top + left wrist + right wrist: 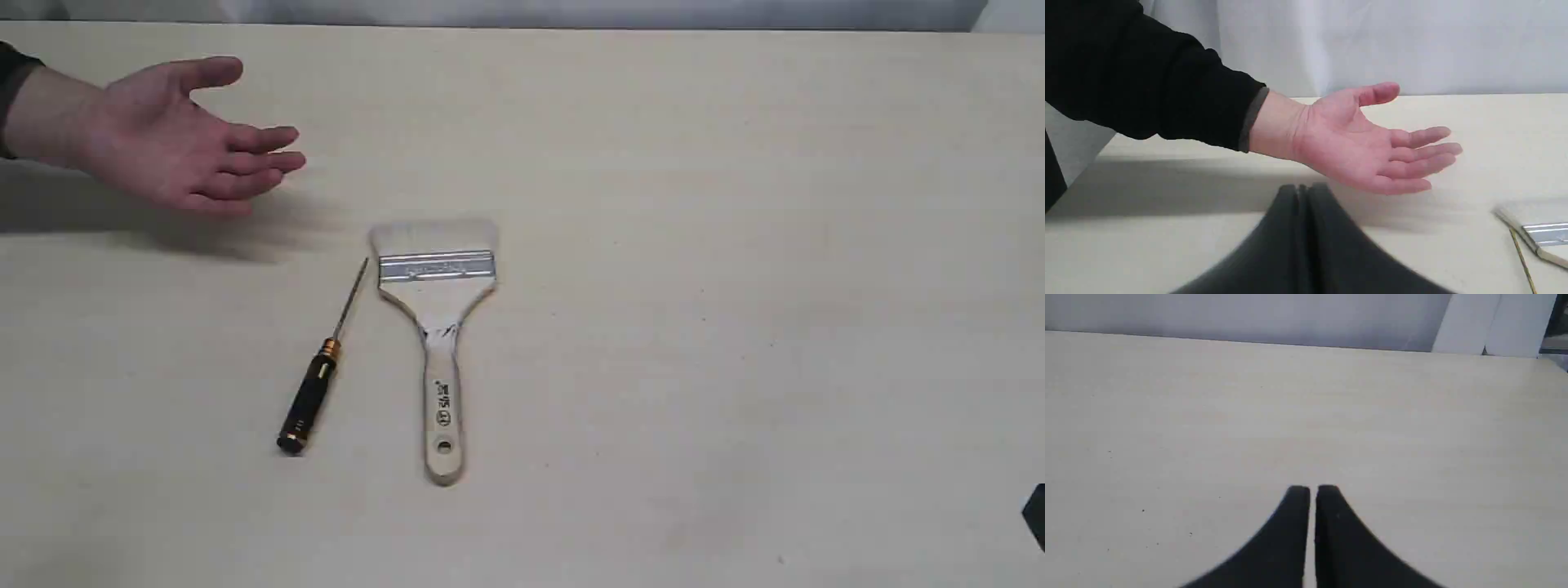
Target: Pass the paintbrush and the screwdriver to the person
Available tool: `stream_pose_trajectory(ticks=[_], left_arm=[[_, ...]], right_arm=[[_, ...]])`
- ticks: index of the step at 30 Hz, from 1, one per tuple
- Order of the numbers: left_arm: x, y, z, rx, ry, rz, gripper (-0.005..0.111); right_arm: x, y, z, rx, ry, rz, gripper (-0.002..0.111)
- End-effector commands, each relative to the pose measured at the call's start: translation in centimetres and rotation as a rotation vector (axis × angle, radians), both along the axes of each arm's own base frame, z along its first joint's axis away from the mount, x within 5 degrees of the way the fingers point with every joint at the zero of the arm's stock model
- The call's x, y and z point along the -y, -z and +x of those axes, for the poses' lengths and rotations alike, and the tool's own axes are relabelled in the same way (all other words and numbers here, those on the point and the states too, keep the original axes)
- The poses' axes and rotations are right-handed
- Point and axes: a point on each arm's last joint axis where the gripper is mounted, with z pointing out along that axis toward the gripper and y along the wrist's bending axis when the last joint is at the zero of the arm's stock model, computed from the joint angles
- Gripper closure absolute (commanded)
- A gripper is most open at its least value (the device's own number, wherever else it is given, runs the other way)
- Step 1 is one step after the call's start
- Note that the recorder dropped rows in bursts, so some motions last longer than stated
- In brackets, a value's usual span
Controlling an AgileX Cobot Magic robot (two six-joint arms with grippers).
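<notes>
The paintbrush lies flat mid-table, pale bristles toward the far side, wooden handle toward the near edge. Just left of it lies the screwdriver, black handle near, thin shaft angled toward the bristles. The person's open hand hovers palm-up at the far left, dark cuff at the frame edge. My left gripper is shut and empty, a little short of the hand; the brush ferrule and screwdriver shaft show at that view's edge. My right gripper is shut over bare table, holding nothing.
The pale wooden table spreads wide on the right. A dark bit of arm pokes in at the right edge. A light curtain wall stands behind the table's far edge.
</notes>
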Motion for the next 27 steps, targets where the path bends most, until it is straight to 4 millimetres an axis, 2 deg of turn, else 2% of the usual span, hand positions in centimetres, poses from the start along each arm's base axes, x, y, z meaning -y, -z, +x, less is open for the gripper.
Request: stream_pose_trajectory(ticks=[1,14,16,22,27], left_arm=[[0.1,0.0,0.0,0.005,0.009,-0.005,0.107],[0.1,0.0,0.0,0.008,0.009,-0.003,0.107],[0.1,0.0,0.0,0.008,0.009,-0.003,0.107],[0.1,0.0,0.0,0.008,0.009,-0.003,0.107],[0.1,0.0,0.0,0.008,0.009,-0.003,0.107]], right_arm=[[0.0,0.0,0.0,0.003,-0.002,-0.006,0.104],[0.0,0.0,0.0,0.011,-0.004,-0.028,0.104],[0.1,-0.8,0.2,0.091,-0.008,-0.095,0.104],[-0.3,-4.3,0.1,0.48,-0.037,-0.101,0.104],[-0.5,-5.5,-0.2,0.614,-0.047,-0.11,0.104]])
